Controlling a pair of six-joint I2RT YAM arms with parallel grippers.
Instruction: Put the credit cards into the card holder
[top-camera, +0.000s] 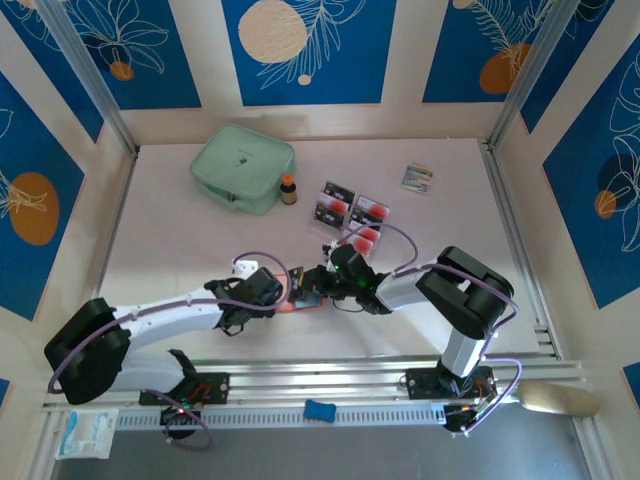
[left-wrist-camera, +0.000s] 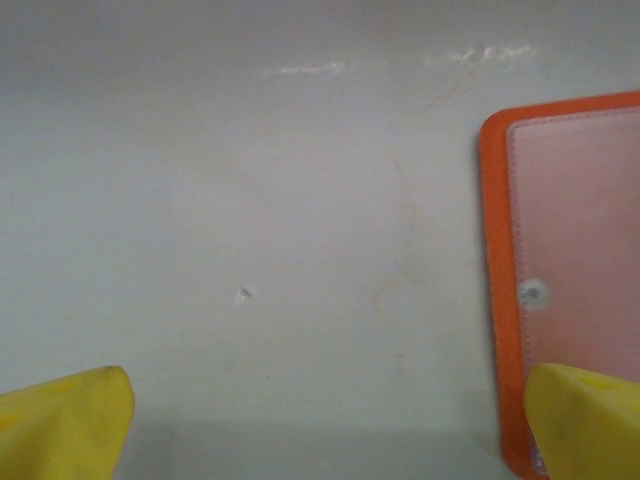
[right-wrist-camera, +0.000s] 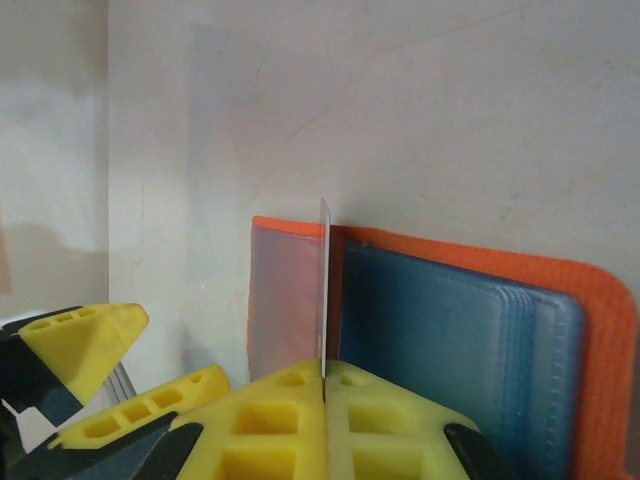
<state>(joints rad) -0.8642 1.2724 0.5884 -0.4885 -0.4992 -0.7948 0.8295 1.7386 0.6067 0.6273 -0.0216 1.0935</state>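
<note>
The orange-red card holder (right-wrist-camera: 600, 300) lies open on the table, showing its blue-grey pockets (right-wrist-camera: 450, 320) and a clear window flap (left-wrist-camera: 575, 230). My right gripper (right-wrist-camera: 324, 375) is shut on one thin card (right-wrist-camera: 324, 290), held edge-on and upright over the holder, between the window flap and the pockets. My left gripper (left-wrist-camera: 325, 420) is open just left of the holder, and its right fingertip (left-wrist-camera: 585, 415) overlaps the holder's near edge. From above, both grippers (top-camera: 283, 292) (top-camera: 322, 283) meet at the holder (top-camera: 308, 299). Several more cards (top-camera: 335, 192) (top-camera: 372, 208) (top-camera: 362, 236) lie on the table behind.
A mint-green zip pouch (top-camera: 242, 167) sits at the back left with a small brown bottle (top-camera: 289, 189) beside it. A small multicoloured packet (top-camera: 418, 177) lies at the back right. Metal rails run along the near edge (top-camera: 380, 375).
</note>
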